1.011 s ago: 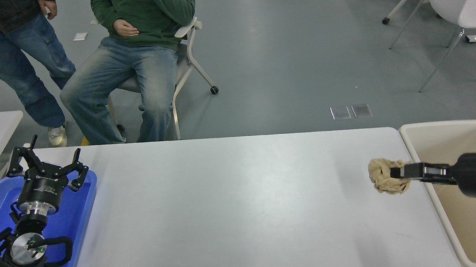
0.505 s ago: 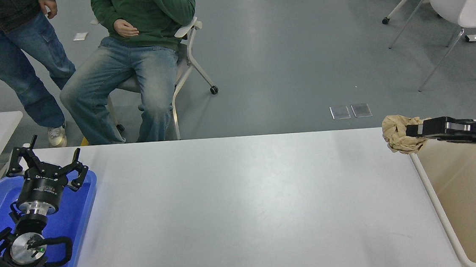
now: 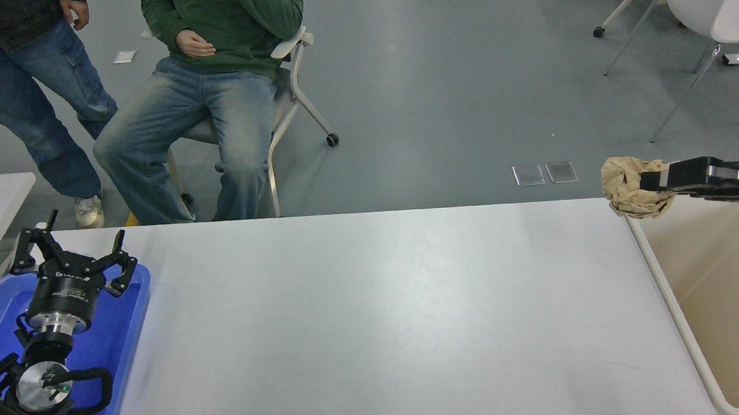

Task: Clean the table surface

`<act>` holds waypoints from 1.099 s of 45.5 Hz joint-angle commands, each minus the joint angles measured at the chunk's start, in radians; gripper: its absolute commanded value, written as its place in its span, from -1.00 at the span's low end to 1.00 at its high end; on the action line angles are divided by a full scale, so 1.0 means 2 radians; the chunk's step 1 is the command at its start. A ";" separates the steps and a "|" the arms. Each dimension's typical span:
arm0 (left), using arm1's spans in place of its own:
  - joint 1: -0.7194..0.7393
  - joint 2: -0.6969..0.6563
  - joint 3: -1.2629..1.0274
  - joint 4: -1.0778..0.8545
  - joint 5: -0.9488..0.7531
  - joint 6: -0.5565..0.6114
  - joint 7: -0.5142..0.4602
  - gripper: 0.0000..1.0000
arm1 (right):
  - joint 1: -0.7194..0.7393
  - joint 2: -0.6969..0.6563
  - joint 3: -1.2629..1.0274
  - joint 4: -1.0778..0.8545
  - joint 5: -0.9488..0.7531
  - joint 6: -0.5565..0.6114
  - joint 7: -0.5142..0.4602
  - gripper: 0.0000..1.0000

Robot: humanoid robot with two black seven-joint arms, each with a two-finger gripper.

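The right claw (image 3: 646, 182) clamped a crumpled tan paper ball above the far right corner of the white table surface (image 3: 379, 325), beside the cream bin (image 3: 734, 311). The left claw (image 3: 73, 260) sat splayed wide over the blue tray (image 3: 114, 359), its print unreadable.

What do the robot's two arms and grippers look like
The left gripper has thin black linkage jaws on a black cylinder with white lettering, a silver ring and black cables behind. The right gripper is black and slim with a silver patch and a round black wrist.
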 commanded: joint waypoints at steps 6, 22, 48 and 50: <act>0.000 0.000 0.000 0.000 0.000 0.000 0.000 1.00 | 0.006 0.004 0.006 -0.024 0.003 -0.002 -0.002 -1.00; 0.000 0.000 0.000 0.000 0.000 0.000 0.000 1.00 | 0.013 0.050 0.003 -0.126 0.018 -0.041 -0.006 -1.00; 0.000 0.000 0.000 0.000 0.000 0.000 0.000 1.00 | 0.009 0.182 -0.003 -0.383 0.039 -0.123 -0.013 -1.00; 0.000 0.000 0.000 0.000 0.000 0.000 0.000 1.00 | 0.006 0.189 -0.003 -0.406 0.043 -0.128 -0.013 -1.00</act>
